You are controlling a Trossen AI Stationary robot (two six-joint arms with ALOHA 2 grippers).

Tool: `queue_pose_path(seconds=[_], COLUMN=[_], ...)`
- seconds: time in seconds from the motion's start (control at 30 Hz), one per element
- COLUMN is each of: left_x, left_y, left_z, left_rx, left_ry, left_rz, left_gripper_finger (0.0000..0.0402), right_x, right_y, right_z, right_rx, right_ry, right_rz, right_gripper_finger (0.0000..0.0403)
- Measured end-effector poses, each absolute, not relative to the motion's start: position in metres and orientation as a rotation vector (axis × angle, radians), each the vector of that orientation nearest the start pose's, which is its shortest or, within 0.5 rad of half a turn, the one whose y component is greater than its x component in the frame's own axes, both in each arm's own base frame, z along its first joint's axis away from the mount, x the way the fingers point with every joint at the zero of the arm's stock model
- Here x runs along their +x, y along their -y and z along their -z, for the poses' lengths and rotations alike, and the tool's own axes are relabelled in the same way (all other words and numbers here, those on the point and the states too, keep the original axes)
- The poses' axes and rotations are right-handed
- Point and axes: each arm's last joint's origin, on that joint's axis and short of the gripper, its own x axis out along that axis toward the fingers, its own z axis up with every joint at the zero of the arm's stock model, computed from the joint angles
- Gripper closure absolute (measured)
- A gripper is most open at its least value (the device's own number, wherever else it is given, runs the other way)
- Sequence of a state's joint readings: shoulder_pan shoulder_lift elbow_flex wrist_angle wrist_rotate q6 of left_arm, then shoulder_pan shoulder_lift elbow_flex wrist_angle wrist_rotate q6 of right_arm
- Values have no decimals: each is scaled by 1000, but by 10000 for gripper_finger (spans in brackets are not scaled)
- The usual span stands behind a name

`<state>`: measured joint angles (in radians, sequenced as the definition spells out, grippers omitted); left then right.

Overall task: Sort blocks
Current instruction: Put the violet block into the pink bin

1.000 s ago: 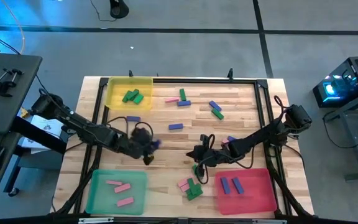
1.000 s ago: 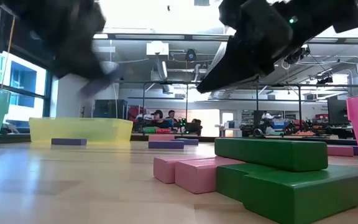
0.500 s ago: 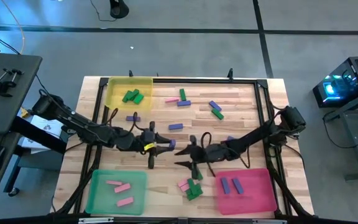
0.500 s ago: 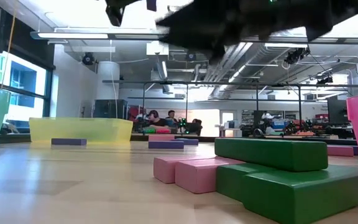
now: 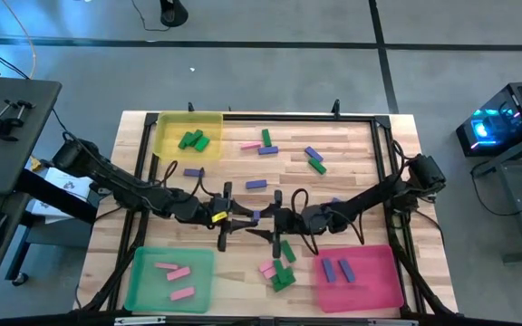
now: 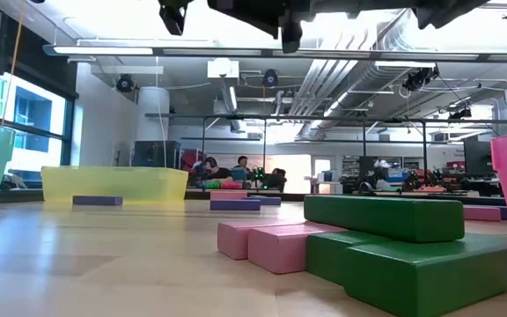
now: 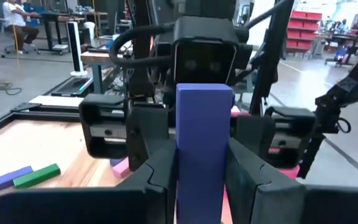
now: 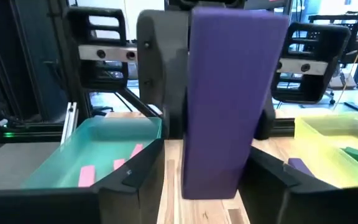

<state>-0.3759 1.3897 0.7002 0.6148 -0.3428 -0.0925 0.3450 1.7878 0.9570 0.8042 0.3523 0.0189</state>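
Purple block point(image 7: 202, 149) hung above mid-table, long axis upright between the arms, pinched by the left gripper point(image 5: 236, 215); the right gripper point(image 5: 265, 220) straddled its far side, fingers spread. Green tray point(image 5: 140, 279) held three pink blocks, red tray point(image 5: 388, 281) two purple, yellow tray point(image 5: 169, 127) green ones.

blocks point(image 5: 279, 276): green, pink, purple bars | scattered on table, some in trays | one purple block point(image 7: 202, 149) held midair
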Motion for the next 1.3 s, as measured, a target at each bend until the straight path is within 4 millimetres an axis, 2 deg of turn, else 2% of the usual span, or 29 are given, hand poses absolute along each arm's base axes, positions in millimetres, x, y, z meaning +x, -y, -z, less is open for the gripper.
queue_pose_path(seconds=[0.13, 0.27, 0.33, 0.43, 0.53, 0.7, 0.9, 1.0, 1.13, 1.3], left_x=[277, 277, 277, 277, 276, 275, 275, 275, 275, 274], left_y=[101, 101, 101, 101, 100, 99, 99, 99, 99, 98], left_z=[-246, -245, -244, -241, -238, -231, -229, -229, -229, -227], left_rx=[-65, -53, -47, -48, -38, -44, -54, -54, -50, -44], left_ry=[-74, -83, -92, -121, -155, -225, -240, -239, -247, -262], left_rz=[35, 41, 40, 35, 29, 5, -2, -2, -2, -3], left_gripper_finger=[330, 330, 326, 280, 223, 168, 160, 163, 163, 163], right_x=[363, 363, 362, 359, 347, 308, 240, 209, 174, 147], right_y=[-120, -120, -121, -126, -139, -164, -199, -214, -226, -235], right_z=[-220, -217, -216, -212, -209, -213, -215, -207, -190, -176], right_rx=[9, 6, 4, -21, -30, 22, 277, 425, 587, 672], right_ry=[-24, -47, -57, -97, -192, -378, -631, -822, -1124, -1389], right_rz=[12, 36, 35, 84, 150, 212, 166, 153, 256, 415], right_gripper_finger=[252, 316, 328, 328, 328, 328, 328, 328, 328, 328])
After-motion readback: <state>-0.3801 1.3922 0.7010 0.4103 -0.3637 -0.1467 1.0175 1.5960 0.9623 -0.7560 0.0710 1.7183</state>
